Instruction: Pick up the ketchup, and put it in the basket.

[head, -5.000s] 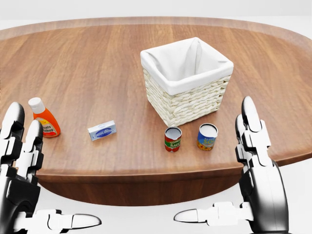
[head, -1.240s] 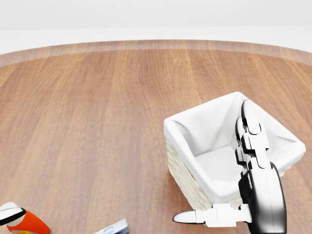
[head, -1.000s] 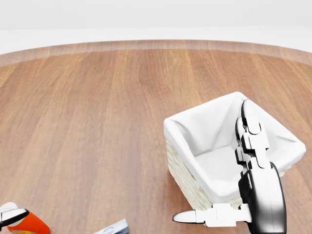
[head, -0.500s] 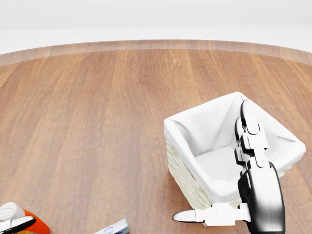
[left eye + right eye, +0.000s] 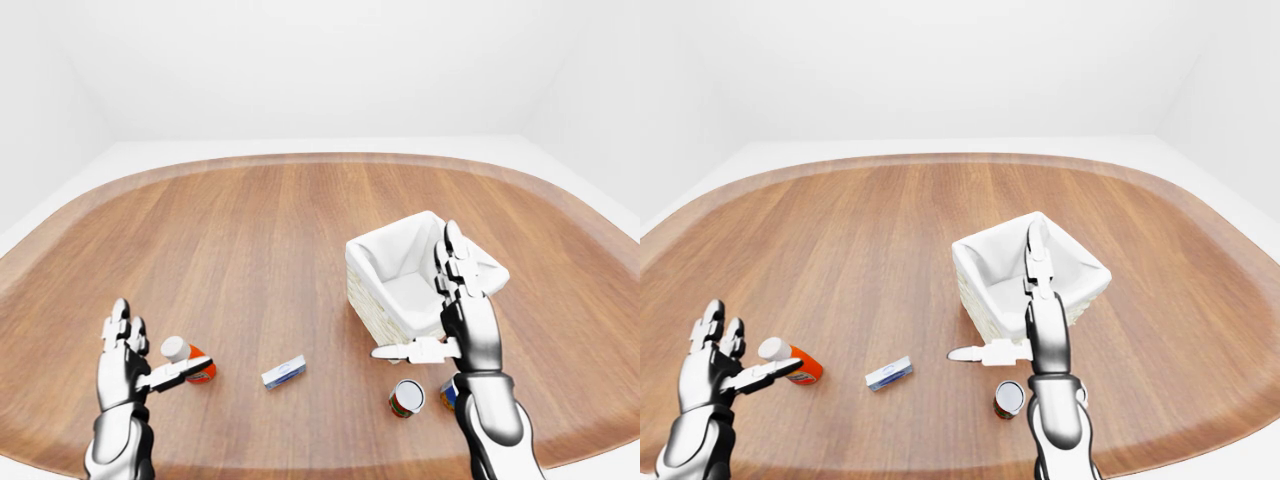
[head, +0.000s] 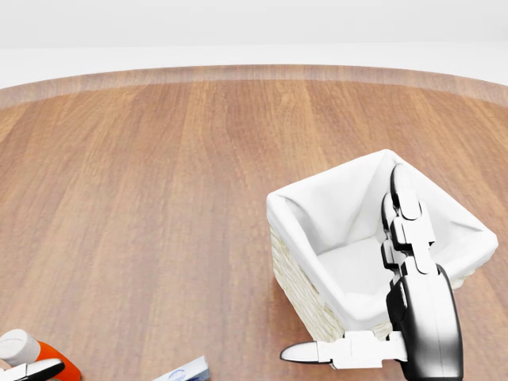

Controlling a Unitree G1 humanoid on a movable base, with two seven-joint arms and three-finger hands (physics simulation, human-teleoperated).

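Ketchup beside my open left hand, basket behind my right

Ketchup (image 5: 190, 361) stands upright on the wooden worktop (image 5: 250, 250), low at the left of the left-eye view, white cap toward the left and orange body toward the right. My left hand (image 5: 135, 360) is raised just beside it on the left, fingers spread upward and thumb (image 5: 180, 372) stretched out level toward the bottle. The thumb's tip overlaps the bottle's lower edge in both eye views; whether it touches I cannot tell. Nothing is gripped in that hand. In the head view only the cap and a bit of orange show at the bottom left corner, with the thumb tip under them.

My right hand (image 5: 452, 320) stands well apart on the right, palm upright, fingers straight up and thumb pointing left, spread wide with nothing in it. It stands before the basket (image 5: 990, 270), a woven box with a white cloth lining, whose inside shows only lining.

Between the two hands a small white and blue box (image 5: 284, 371) lies flat on the worktop. A red-labelled can (image 5: 406, 398) stands below the basket near my right forearm, and a second can (image 5: 447, 393) shows partly behind that arm.
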